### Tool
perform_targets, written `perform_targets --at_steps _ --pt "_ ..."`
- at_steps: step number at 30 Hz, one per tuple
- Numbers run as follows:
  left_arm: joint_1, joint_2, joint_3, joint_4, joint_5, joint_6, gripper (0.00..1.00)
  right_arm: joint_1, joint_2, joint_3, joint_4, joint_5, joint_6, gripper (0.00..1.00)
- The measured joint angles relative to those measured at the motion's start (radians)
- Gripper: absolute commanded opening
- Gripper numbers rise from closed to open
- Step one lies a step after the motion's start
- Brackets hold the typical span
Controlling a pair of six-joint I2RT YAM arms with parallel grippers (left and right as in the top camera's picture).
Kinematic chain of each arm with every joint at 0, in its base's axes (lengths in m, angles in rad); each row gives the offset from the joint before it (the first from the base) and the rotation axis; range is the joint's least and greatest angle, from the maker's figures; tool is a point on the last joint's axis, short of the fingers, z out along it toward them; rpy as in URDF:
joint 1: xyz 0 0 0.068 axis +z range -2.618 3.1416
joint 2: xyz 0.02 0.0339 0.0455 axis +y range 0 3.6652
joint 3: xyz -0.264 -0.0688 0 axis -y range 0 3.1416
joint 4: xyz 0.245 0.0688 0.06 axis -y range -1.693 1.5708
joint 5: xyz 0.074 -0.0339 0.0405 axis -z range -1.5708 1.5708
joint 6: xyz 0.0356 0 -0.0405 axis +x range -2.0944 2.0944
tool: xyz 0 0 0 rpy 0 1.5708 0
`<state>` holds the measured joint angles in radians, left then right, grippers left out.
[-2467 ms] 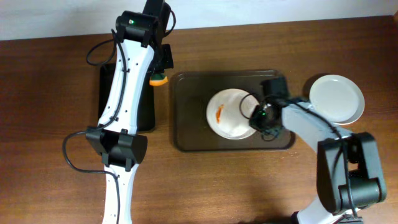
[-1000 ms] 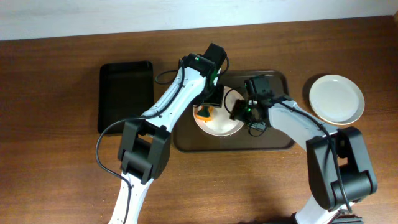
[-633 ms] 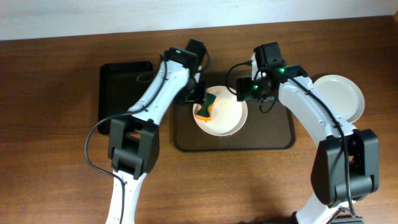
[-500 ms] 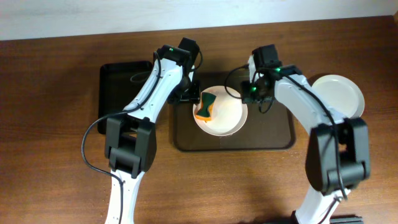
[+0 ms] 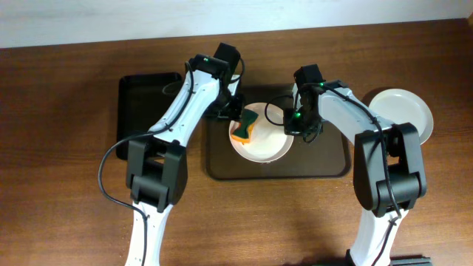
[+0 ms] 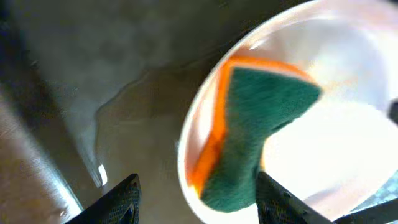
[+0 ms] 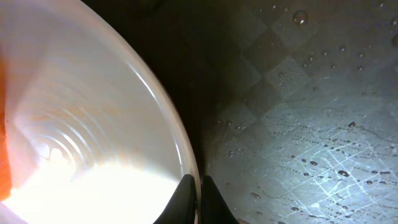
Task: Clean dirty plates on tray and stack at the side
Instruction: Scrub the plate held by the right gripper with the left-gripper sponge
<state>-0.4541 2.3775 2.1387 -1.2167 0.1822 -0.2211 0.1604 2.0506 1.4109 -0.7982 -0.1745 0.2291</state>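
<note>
A white plate point(image 5: 267, 140) lies on the brown tray point(image 5: 325, 159). A green-and-orange sponge point(image 5: 244, 127) leans in the plate's left side. My left gripper point(image 5: 235, 112) hovers at the sponge's upper end. In the left wrist view the sponge point(image 6: 261, 124) meets the right finger point(image 6: 280, 199), and a gap separates it from the left finger point(image 6: 121, 202), so the jaws stand apart. My right gripper point(image 5: 290, 124) is at the plate's right rim. In the right wrist view it point(image 7: 199, 186) is shut, pinching the thin rim of the plate point(image 7: 81, 124) over the wet tray point(image 7: 298, 112).
A clean white plate point(image 5: 403, 114) sits on the bare table to the right of the tray. A black tray point(image 5: 148, 111) lies to the left, partly under my left arm. Both arms reach over the brown tray from opposite sides.
My right gripper shifted a little at the plate's right rim and shut on it. My left arm brought the sponge from the black tray onto the plate, then hardly moved.
</note>
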Motion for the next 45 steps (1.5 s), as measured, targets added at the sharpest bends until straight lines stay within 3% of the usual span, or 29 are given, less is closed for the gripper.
perform_targets --at_steps 5,8,13,17,19,29,35,43,45 --pt "-0.054 0.0 0.0 0.054 0.025 0.135 0.58 0.0 0.0 0.0 -0.002 -0.004 0.007 0.04" --pt "-0.06 0.019 0.0 0.045 0.029 0.164 0.49 0.0 0.0 0.0 -0.002 -0.004 0.007 0.04" --pt "-0.064 0.058 0.0 0.02 0.028 0.176 0.47 0.0 0.0 0.0 0.005 -0.005 0.007 0.04" --pt "-0.071 0.069 0.0 0.022 0.028 0.179 0.28 0.0 0.0 0.0 0.005 -0.005 0.007 0.04" --pt "-0.071 0.08 0.0 0.025 0.028 0.18 0.0 0.0 0.0 0.0 0.005 -0.005 0.007 0.04" --pt "-0.071 0.092 0.189 -0.104 0.084 0.12 0.0 0.0 0.0 0.0 0.006 -0.005 0.007 0.04" --pt "-0.076 0.125 0.183 -0.103 0.133 0.011 0.0 0.0 0.0 0.0 0.006 -0.005 0.007 0.04" --pt "-0.075 0.132 0.032 -0.048 0.159 -0.053 0.0 0.0 0.0 -0.001 0.008 -0.008 0.006 0.04" --pt "-0.088 0.122 0.028 -0.047 0.076 -0.057 0.0 0.0 0.0 -0.001 0.009 -0.008 0.007 0.04"
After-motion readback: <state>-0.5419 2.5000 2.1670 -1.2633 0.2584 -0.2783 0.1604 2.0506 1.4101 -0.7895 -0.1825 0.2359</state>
